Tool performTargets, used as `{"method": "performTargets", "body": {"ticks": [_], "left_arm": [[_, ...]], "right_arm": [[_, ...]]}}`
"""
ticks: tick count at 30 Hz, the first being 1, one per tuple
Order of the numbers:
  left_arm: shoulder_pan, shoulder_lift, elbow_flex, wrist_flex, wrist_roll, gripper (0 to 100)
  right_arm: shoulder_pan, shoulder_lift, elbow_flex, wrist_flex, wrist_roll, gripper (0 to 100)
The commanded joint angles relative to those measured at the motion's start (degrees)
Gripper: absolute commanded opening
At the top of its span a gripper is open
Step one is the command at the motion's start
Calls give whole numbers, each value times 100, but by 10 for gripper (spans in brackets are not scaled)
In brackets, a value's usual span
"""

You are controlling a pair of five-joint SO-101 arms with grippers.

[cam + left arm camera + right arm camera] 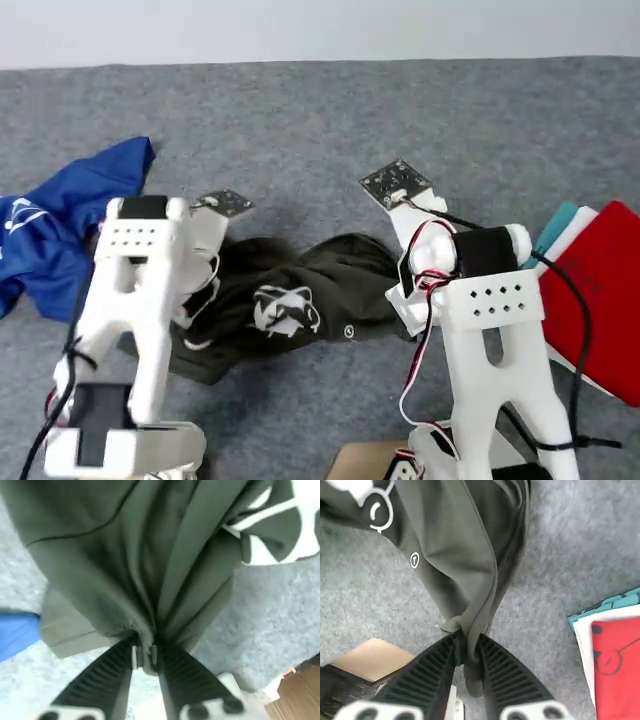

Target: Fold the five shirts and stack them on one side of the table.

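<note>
Across the middle of the grey carpeted table [320, 110], a crumpled dark olive shirt with a white print [290, 295] is lying, with both arms gripping it. The left gripper [144, 656] is pinching a bunched fold at one end, and the right gripper [468, 642] is clamping the hem at the other. By the table's left edge a rumpled blue shirt [60, 225] is sitting. At the right edge a folded red shirt [600, 285] is topping a folded white shirt [584, 650] and a folded teal shirt [602, 608].
</note>
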Motion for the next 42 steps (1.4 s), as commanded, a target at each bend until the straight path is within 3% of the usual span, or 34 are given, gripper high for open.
{"method": "performTargets", "body": {"ticks": [1,5,13,19,23,27,38,42], "left_arm": [[-79,-651,4,167,-44,140],[-44,-1169,-769,167,114,213],[-246,-730,-2352,9,132,232],[-721,396,-2949,-633,211,232],[-703,1547,-3108,-1187,290,232],[-633,2875,-4040,-1582,457,232],[-237,6435,-8673,-158,607,232],[-273,7341,-9675,193,642,232]], "right_arm": [[-22,-136,-18,-268,62,9],[-22,-136,-35,-444,70,9],[-22,-180,-35,-418,44,9],[-22,-180,-26,-435,35,9],[-22,-145,-26,-435,35,9],[-22,-136,-26,-435,35,9],[-22,-136,-26,-435,35,9],[4,-154,-26,-426,35,9]]}}
